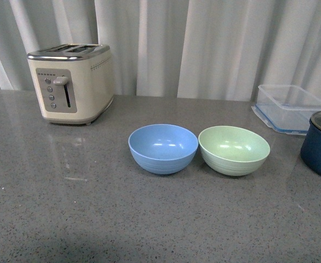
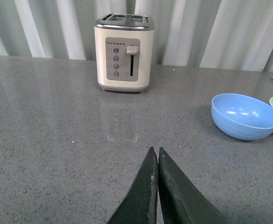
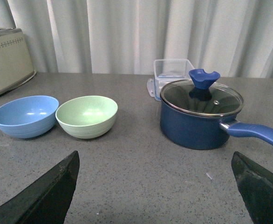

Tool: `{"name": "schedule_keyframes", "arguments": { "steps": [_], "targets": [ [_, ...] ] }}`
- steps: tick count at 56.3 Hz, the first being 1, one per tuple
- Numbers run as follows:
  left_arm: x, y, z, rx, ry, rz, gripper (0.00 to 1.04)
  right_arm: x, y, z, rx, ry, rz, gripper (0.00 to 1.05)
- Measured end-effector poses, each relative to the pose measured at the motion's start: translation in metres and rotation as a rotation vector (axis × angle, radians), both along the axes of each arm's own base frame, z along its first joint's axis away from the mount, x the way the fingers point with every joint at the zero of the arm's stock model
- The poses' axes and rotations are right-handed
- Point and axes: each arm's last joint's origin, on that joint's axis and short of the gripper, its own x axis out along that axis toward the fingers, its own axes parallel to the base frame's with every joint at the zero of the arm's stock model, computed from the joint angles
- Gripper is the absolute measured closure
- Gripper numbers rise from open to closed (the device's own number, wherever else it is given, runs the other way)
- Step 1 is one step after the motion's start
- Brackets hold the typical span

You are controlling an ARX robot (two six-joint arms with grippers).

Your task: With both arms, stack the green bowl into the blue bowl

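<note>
A cream two-slot toaster with a chrome top (image 1: 73, 82) stands at the far left of the grey speckled stone countertop (image 1: 95, 219), in front of a white pleated curtain (image 1: 204, 44). Near the middle of the counter sits the round light sky-blue matte bowl (image 1: 162, 148), upright and empty. Just to its right is the round pale mint-green matte bowl (image 1: 234, 149), also upright and empty. Their rims are so close that I cannot tell whether they touch. Behind and to the right lies a clear rectangular plastic container with a blue rim (image 1: 292, 107). At the right edge is a dark navy pot (image 3: 199, 121) with a glass lid, a blue knob and a blue handle.

The front view shows neither arm. In the left wrist view, the left gripper (image 2: 155, 151) hangs over bare counter with its black fingers pressed together on nothing. In the right wrist view, the right gripper (image 3: 155, 158) has its fingers (image 3: 57, 186) spread wide, short of both bowls and the pot.
</note>
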Motion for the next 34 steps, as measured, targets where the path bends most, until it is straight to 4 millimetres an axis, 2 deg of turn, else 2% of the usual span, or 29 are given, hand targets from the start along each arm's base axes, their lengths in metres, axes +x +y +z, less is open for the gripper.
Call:
{"name": "schedule_keyframes", "arguments": {
  "steps": [34],
  "targets": [
    [-0.019,0.000,0.003,0.000,-0.013,0.000,1.01,0.000,0.000,0.000,0.000,0.000,0.000,0.10]
  ]
}}
